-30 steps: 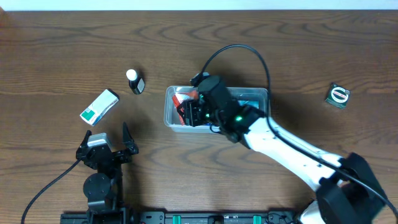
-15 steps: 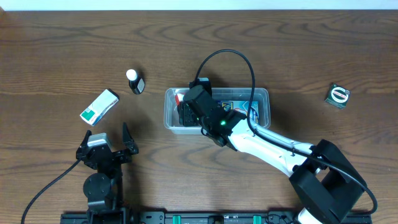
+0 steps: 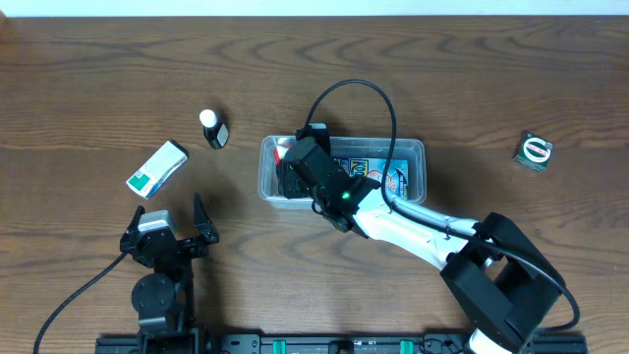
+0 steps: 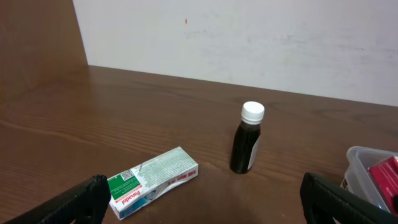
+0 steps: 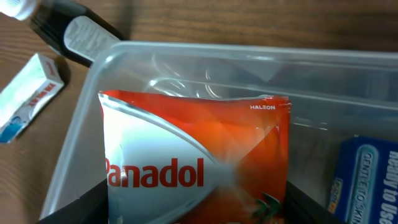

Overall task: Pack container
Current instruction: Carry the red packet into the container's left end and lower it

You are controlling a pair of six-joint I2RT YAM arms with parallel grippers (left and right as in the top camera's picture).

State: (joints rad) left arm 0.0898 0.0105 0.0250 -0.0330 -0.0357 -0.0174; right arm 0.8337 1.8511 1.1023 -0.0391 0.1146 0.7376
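The clear container [image 3: 418, 147] stands at mid table; its wall fills the right wrist view [image 5: 249, 68] and its corner shows in the left wrist view [image 4: 360, 165]. My right gripper [image 3: 295, 177] is inside its left end, part open, with a red Panadol packet [image 5: 199, 143] between the fingers [image 5: 196, 205]; the packet's red edge shows from overhead [image 3: 286, 154]. A blue packet [image 3: 378, 175] lies in the container's right half, also seen from the right wrist [image 5: 367, 180]. My left gripper [image 3: 167, 228] is open and empty near the front left [image 4: 199, 202].
A white and green Panadol box [image 3: 157, 168] lies left of the container [image 4: 152, 180]. A dark bottle with a white cap [image 3: 213, 130] is beside it [image 4: 247, 140]. A green square box [image 3: 535, 150] sits far right.
My right gripper has moved down at the container's left end. The left arm has not moved.
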